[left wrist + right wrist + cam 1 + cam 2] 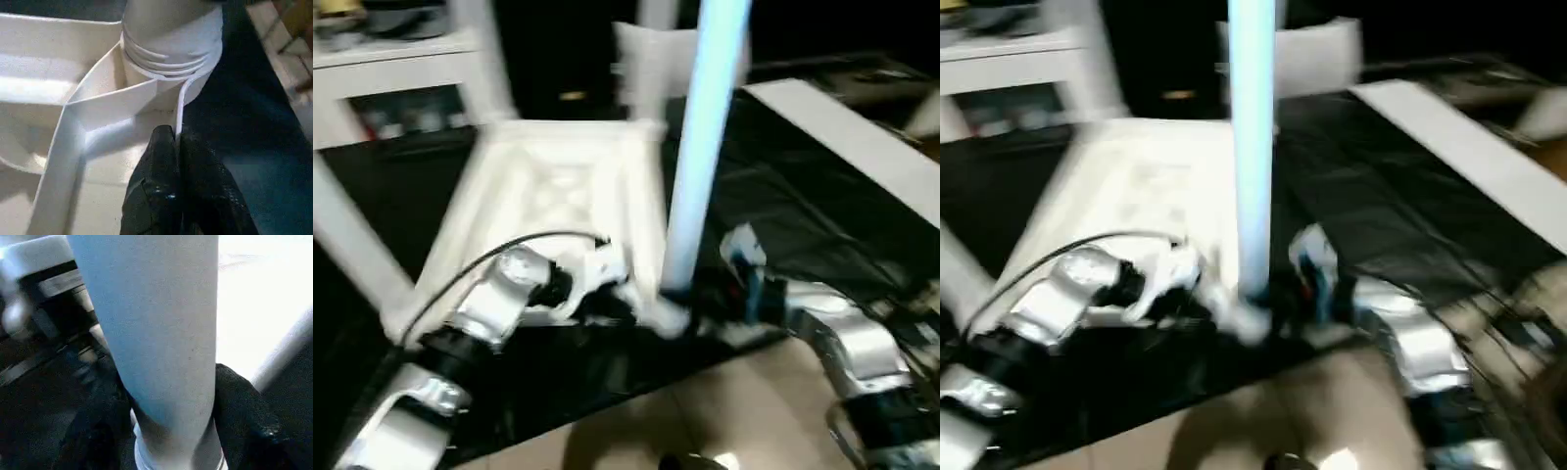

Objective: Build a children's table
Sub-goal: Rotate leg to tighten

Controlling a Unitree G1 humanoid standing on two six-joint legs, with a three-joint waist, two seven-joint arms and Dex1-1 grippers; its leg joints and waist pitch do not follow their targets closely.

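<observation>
My right gripper point(171, 431) clamps the base of an upright white leg point(705, 137), one black finger point(244, 416) on each side of the tube, where it stands in the near corner socket point(171, 54) of the upturned tabletop point(558, 186). My left gripper point(176, 147) pinches the tabletop's rim between its fingers just beside that socket. The tabletop lies ribbed side up on a black sheet point(783, 215), with another leg point(347, 245) angling away at its far left
</observation>
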